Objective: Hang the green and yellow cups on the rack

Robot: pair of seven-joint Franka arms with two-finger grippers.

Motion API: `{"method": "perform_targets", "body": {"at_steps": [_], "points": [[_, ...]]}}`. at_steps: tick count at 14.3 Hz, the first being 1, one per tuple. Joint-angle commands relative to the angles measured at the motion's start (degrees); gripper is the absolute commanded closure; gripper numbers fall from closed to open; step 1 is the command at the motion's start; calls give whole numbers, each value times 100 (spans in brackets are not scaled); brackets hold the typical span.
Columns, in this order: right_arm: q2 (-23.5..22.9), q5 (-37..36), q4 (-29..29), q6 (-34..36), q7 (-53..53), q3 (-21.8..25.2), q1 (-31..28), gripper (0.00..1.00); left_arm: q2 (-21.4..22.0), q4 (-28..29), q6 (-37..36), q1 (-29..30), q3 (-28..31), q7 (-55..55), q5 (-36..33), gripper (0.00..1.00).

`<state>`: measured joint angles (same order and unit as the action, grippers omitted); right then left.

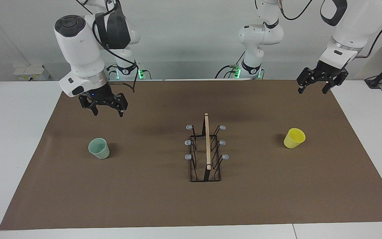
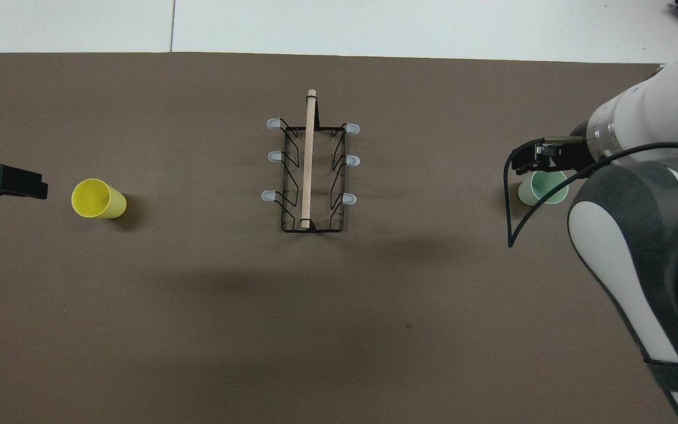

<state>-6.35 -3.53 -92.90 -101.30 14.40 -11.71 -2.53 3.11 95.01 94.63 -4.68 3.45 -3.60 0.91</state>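
The pale green cup (image 1: pixel 98 148) (image 2: pixel 544 189) stands mouth up on the brown mat toward the right arm's end. My right gripper (image 1: pixel 108 112) (image 2: pixel 530 164) hangs open in the air above it, holding nothing. Toward the left arm's end, the yellow cup (image 1: pixel 294 138) (image 2: pixel 97 199) also stands mouth up. My left gripper (image 1: pixel 313 90) (image 2: pixel 33 184) is open and empty, raised over the mat's edge beside the yellow cup. Between the cups stands the black wire rack (image 1: pixel 206 149) (image 2: pixel 309 176) with its wooden bar and grey-tipped prongs, all bare.
The brown mat (image 1: pixel 144 199) covers most of the white table (image 1: pixel 12 132). A black cable (image 2: pixel 512 206) loops down from the right arm beside the green cup. Small white boxes (image 1: pixel 31 72) sit by the wall at the right arm's end.
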Motion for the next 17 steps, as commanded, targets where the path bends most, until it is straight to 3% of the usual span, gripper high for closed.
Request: {"method": "perform_targets", "body": {"at_steps": [1,8,11,17], "points": [[55,116,27,102,89,-7,-2,0,137,149,38,28,-2,-97,-82,0],[55,107,18,102,80,-7,-2,0,216,167,-427,19,-2,8,-82,0],[63,107,18,93,72,-7,-2,0,181,141,-296,37,-2,114,-64,0],[81,98,-8,102,28,-15,-2,0,-389,-132,-384,203,33,597,182,0]]}}
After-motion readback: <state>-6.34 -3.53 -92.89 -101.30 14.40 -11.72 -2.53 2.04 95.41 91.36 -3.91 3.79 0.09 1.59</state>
